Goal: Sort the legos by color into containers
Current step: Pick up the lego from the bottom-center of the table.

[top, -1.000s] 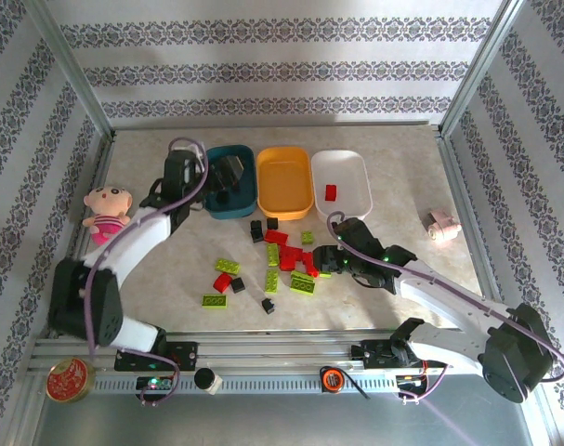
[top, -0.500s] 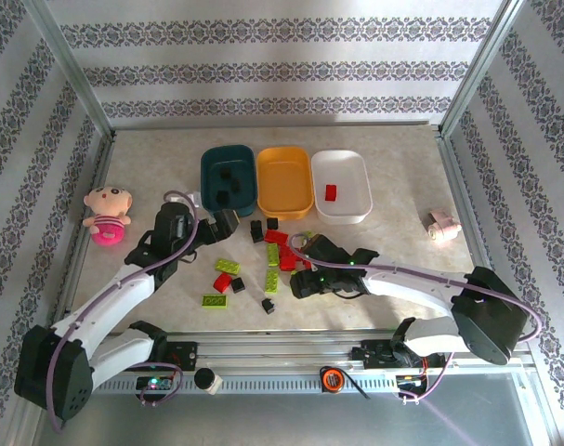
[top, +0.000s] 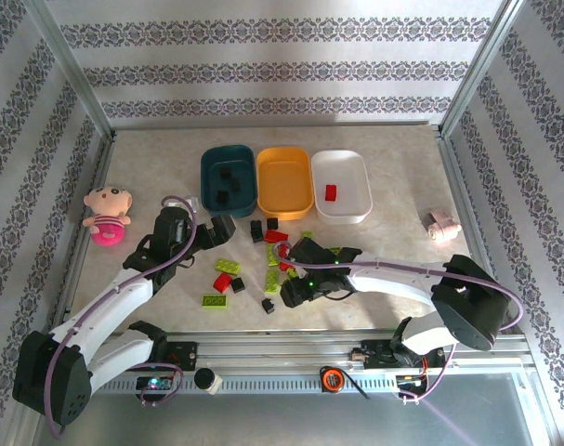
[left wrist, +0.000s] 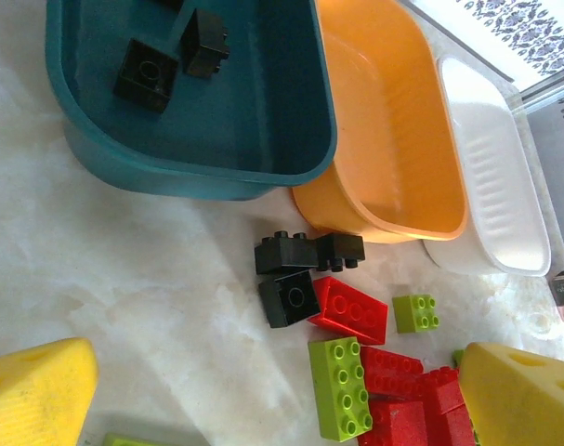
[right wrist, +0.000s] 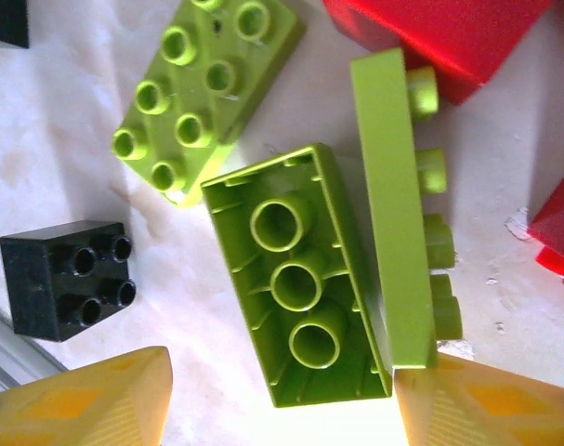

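Left gripper (top: 216, 228) has left the dark teal tub (top: 210, 190), jaws wide and empty; right gripper (right wrist: 282, 401) slid in, unclamped, astride an upturned lime brick (right wrist: 300, 279) on the tabletop (right wrist: 68, 130): green pick looks next.

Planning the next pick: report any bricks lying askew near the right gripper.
Two stand out in the right wrist view. One lime green brick lies upside down, hollow underside and tubes facing up. A second lime green brick against it rests on its long edge, studs pointing sideways.
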`<move>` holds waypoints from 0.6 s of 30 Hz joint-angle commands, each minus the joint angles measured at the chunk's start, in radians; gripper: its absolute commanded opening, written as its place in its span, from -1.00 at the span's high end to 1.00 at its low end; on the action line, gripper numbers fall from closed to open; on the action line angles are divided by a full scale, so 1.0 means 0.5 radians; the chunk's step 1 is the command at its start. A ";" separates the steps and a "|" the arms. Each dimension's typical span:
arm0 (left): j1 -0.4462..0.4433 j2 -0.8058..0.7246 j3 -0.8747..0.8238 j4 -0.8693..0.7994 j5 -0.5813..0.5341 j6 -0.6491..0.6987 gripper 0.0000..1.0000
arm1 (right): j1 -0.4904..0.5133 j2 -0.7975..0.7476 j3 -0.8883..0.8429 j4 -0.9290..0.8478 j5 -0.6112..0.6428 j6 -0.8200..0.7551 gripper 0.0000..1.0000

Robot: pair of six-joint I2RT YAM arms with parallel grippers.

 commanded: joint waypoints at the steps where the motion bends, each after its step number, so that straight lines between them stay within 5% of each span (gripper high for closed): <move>1: -0.009 -0.001 -0.031 -0.032 -0.034 0.044 -0.99 | 0.015 0.025 0.083 -0.131 0.169 -0.086 -0.30; 10: -0.004 -0.013 -0.024 -0.093 -0.065 0.064 -0.99 | 0.109 0.235 0.212 -0.172 0.106 -0.179 -0.32; 18: 0.009 -0.027 -0.005 -0.136 -0.061 0.077 -0.99 | 0.208 0.385 0.302 -0.231 0.373 -0.185 -0.10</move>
